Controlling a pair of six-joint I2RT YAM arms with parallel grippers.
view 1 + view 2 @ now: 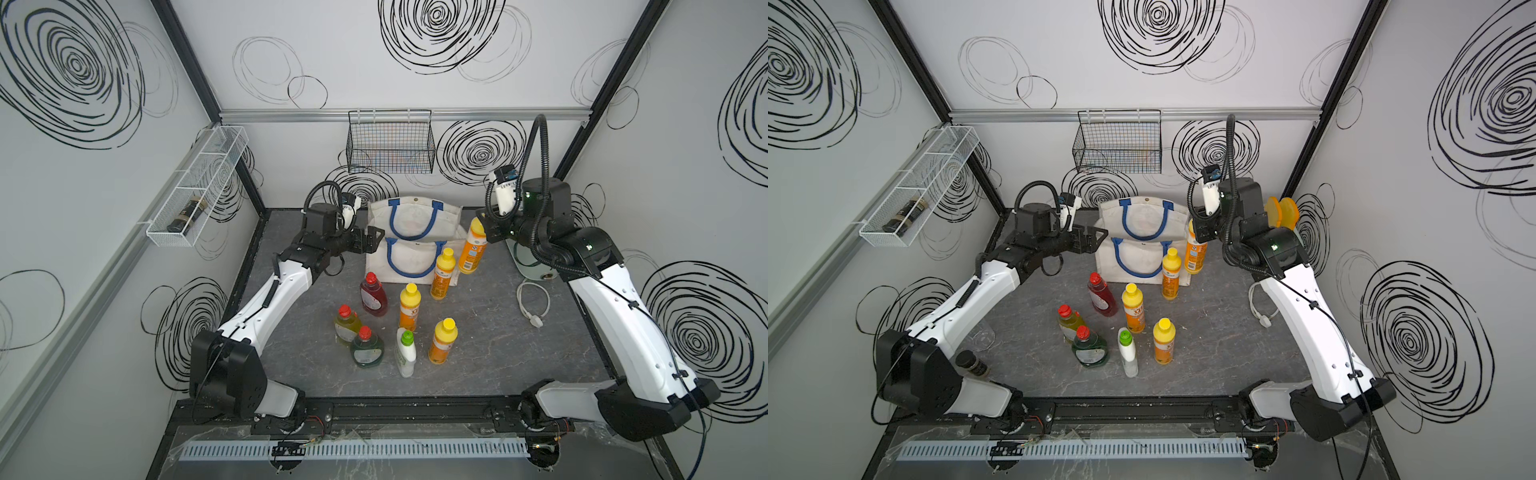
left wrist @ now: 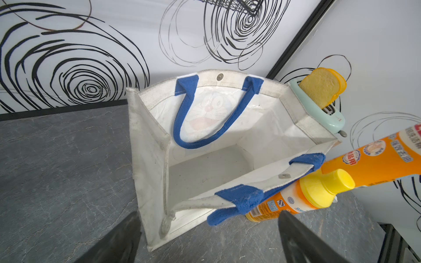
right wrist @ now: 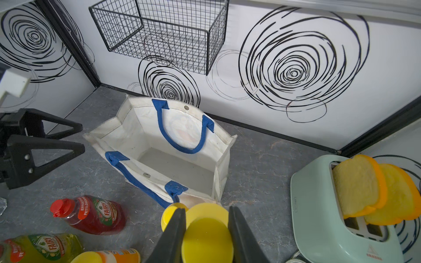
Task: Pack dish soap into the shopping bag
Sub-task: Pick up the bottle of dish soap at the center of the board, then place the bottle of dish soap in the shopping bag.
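The white shopping bag (image 1: 415, 245) (image 3: 159, 145) with blue handles stands open at the back of the table, its inside bare. My right gripper (image 3: 206, 210) (image 1: 484, 226) is shut on the yellow cap of an orange dish soap bottle (image 1: 473, 249) (image 2: 376, 157), which hangs off the table by the bag's right side. My left gripper (image 1: 370, 241) (image 2: 208, 213) is open and holds nothing, just left of the bag's rim. Another orange bottle (image 1: 442, 274) stands against the bag's front. Several more bottles (image 1: 372, 295) (image 1: 405, 353) stand in front.
A mint toaster (image 3: 319, 205) with bread slices sits right of the bag, behind my right arm. A white cable (image 1: 532, 299) lies on the table at the right. A black wire basket (image 1: 390, 141) hangs on the back wall. A dark jar (image 1: 971, 363) stands by the left arm's base.
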